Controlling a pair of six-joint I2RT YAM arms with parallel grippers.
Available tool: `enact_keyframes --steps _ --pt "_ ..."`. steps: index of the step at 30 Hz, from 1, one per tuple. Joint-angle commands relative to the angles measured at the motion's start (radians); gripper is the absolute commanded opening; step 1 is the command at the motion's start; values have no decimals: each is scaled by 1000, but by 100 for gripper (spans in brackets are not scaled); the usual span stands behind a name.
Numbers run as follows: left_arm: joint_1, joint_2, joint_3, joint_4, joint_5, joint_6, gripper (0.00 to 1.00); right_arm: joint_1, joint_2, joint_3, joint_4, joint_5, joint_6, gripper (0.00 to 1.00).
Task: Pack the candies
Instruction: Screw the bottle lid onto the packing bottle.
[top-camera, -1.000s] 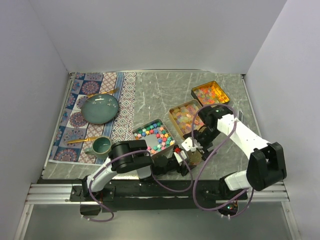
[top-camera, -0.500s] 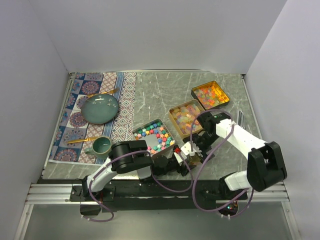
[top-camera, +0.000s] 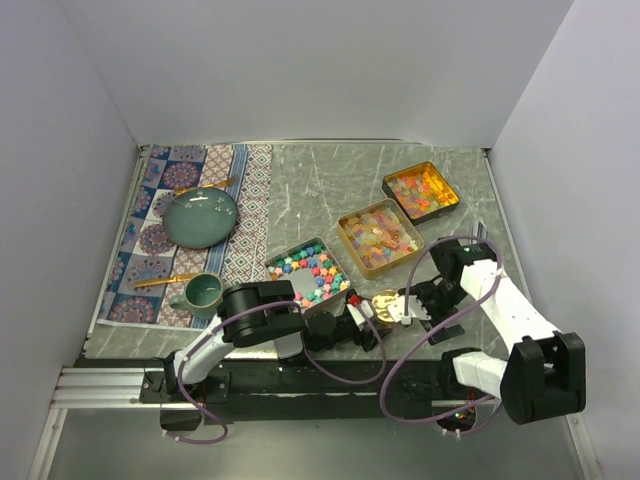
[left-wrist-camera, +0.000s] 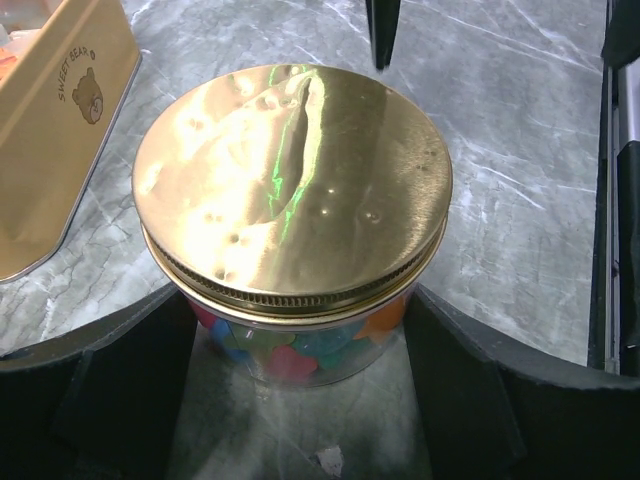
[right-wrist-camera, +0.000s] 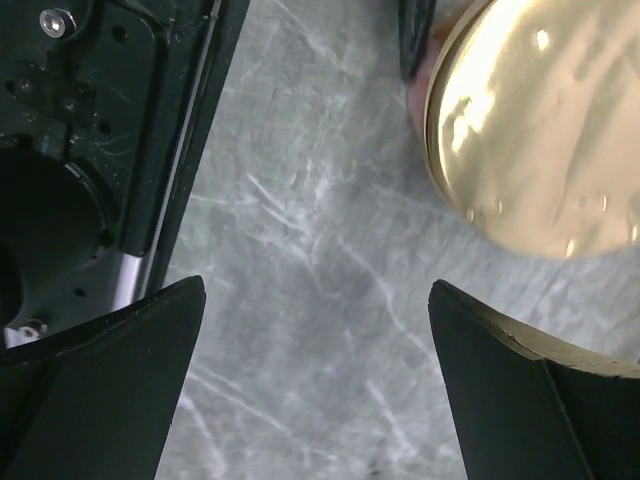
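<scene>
A glass jar with a gold screw lid (left-wrist-camera: 290, 180) stands on the marble table, with coloured candies (left-wrist-camera: 290, 352) showing through its wall. My left gripper (left-wrist-camera: 300, 310) is shut on the jar, one black finger against each side. In the top view the jar (top-camera: 386, 302) sits near the front edge, with the left gripper (top-camera: 368, 318) at its left. My right gripper (top-camera: 412, 308) is open and empty just right of the jar. In its wrist view the right gripper (right-wrist-camera: 315, 300) hangs over bare table, with the lid (right-wrist-camera: 540, 140) at the upper right.
Three tins hold candies: star pieces (top-camera: 310, 270), pastel pieces (top-camera: 380, 237) and orange gummies (top-camera: 421, 190). The near tin's wall (left-wrist-camera: 60, 120) is left of the jar. A teal plate (top-camera: 200, 217) and mug (top-camera: 203, 292) sit on a patterned mat at the left.
My right gripper has drawn back from above the jar to its right side, leaving the gold lid uncovered. The left gripper and the jar have not moved.
</scene>
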Motion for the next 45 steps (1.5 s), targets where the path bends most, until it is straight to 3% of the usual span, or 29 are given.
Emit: enact_keyframes --steps 1,6,15,19,28,40,45 --pt "26 72 -56 133 -54 -57 1 -33 42 129 -27 -45 42 100" --pt "25 68 -54 117 -38 -55 1 30 198 313 -21 -146 94 100" --pt "23 61 -61 122 -57 -41 1 247 294 307 -21 -214 75 100" --pt "20 64 -59 127 -64 -35 1 283 320 286 22 -209 103 100" --pt "22 70 -61 133 -75 -35 1 277 375 258 53 -143 147 100" --pt "40 78 -65 136 -72 -55 1 99 83 1 10 31 77 100" --pt "40 75 -61 131 -64 -53 1 15 13 8 -22 19 92 100"
